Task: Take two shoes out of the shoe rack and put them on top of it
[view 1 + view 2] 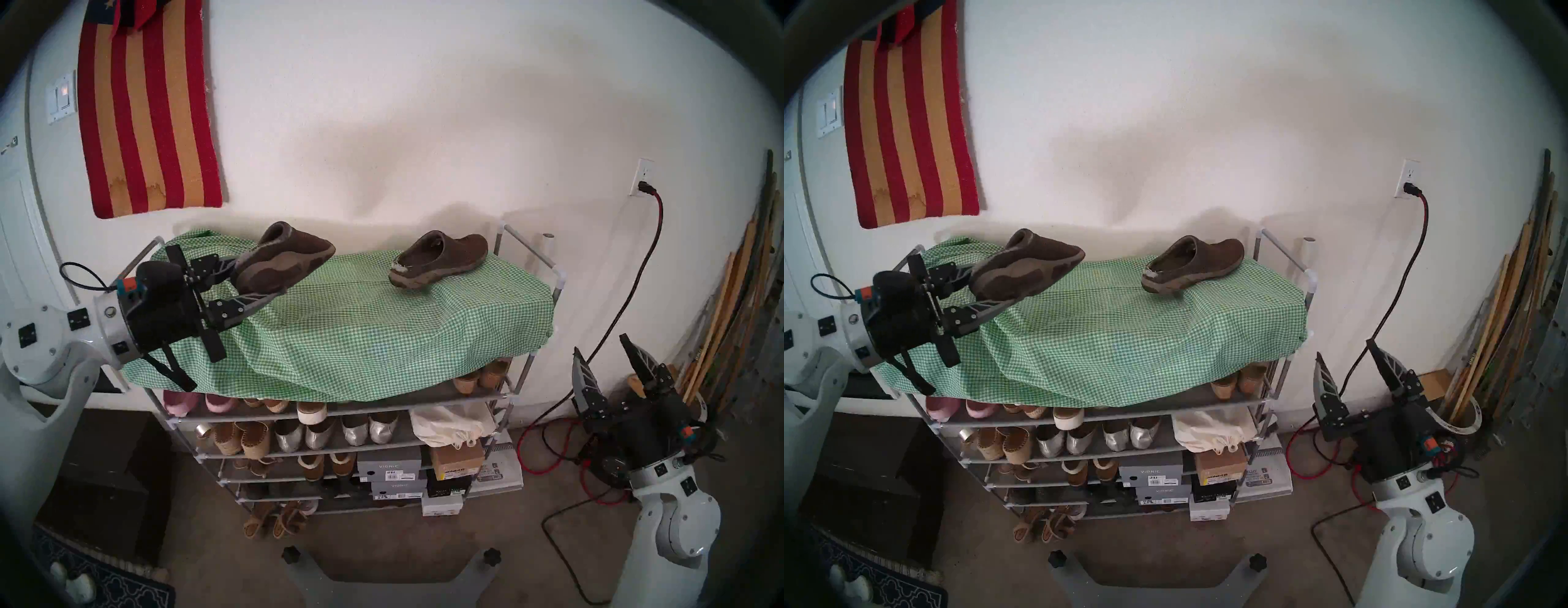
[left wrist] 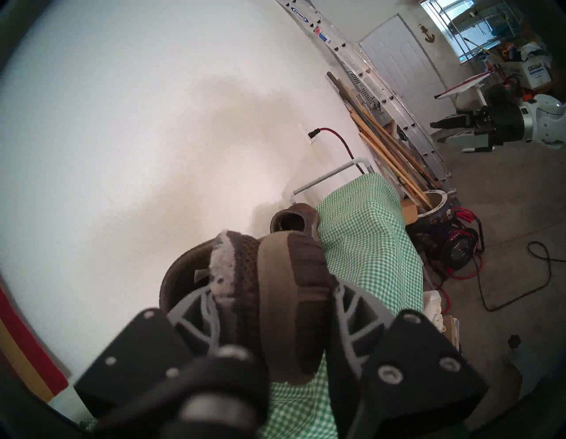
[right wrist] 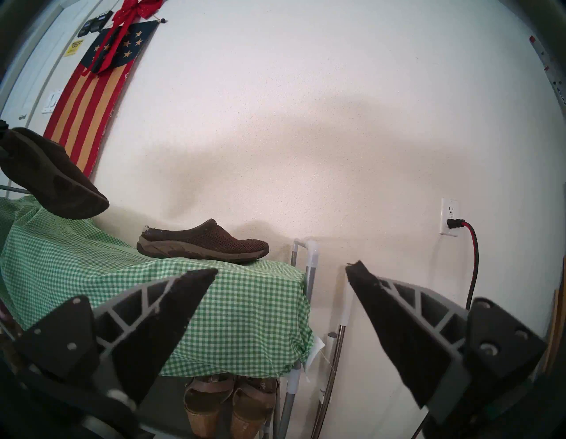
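A shoe rack [image 1: 513, 384], shelves crowded with footwear and boxes, carries one brown clog [image 1: 439, 260] on its checked cloth [image 1: 360, 331], toe rightward. The left gripper [image 1: 254, 282] clamps the second clog [image 1: 282, 257] by its heel, lengthwise above the cloth, sole tilted outward. The right gripper [image 1: 604, 361] gapes empty.

Bare gingham cloth [image 1: 360, 322] between both clogs; wall [image 1: 424, 127] behind

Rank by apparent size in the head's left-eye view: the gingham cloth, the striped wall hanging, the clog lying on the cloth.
1. Gingham cloth
2. Striped wall hanging
3. Clog lying on the cloth, clearly the smallest
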`<act>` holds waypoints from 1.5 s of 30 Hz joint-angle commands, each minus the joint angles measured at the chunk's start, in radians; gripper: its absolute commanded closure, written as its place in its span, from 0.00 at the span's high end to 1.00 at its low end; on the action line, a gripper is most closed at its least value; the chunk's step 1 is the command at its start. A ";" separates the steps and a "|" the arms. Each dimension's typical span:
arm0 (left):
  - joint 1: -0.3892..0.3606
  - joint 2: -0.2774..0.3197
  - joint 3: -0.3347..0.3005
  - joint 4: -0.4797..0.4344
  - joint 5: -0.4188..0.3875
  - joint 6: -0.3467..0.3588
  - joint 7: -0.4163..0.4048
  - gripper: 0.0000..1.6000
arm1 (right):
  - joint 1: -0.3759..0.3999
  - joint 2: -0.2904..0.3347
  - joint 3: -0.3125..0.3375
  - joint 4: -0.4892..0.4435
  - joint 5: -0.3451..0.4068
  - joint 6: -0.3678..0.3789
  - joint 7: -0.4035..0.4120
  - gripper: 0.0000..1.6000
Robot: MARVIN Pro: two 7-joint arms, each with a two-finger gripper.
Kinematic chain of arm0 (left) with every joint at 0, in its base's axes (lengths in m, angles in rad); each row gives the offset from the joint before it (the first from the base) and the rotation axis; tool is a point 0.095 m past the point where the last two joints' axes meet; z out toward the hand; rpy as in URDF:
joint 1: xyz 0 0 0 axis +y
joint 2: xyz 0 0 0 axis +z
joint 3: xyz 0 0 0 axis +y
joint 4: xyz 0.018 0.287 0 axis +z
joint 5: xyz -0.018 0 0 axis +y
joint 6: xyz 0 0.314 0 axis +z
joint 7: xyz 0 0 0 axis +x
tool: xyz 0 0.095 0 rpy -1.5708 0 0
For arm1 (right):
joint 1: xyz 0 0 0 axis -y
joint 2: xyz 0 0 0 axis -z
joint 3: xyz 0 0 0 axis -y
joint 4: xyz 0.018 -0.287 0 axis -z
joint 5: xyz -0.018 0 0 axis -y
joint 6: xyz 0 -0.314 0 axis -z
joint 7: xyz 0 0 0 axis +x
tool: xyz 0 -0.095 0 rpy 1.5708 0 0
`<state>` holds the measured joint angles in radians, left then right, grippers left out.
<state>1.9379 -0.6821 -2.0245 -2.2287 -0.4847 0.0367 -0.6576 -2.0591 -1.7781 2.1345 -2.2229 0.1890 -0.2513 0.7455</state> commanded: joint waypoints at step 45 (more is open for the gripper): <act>-0.491 0.162 0.413 0.025 0.392 0.229 0.134 1.00 | 0.002 0.004 -0.004 -0.003 -0.003 0.002 0.002 1.00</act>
<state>1.5185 -0.6224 -1.5788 -2.1610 -0.0488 0.1829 -0.4253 -2.0591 -1.7788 2.1343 -2.2229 0.1905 -0.2533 0.7456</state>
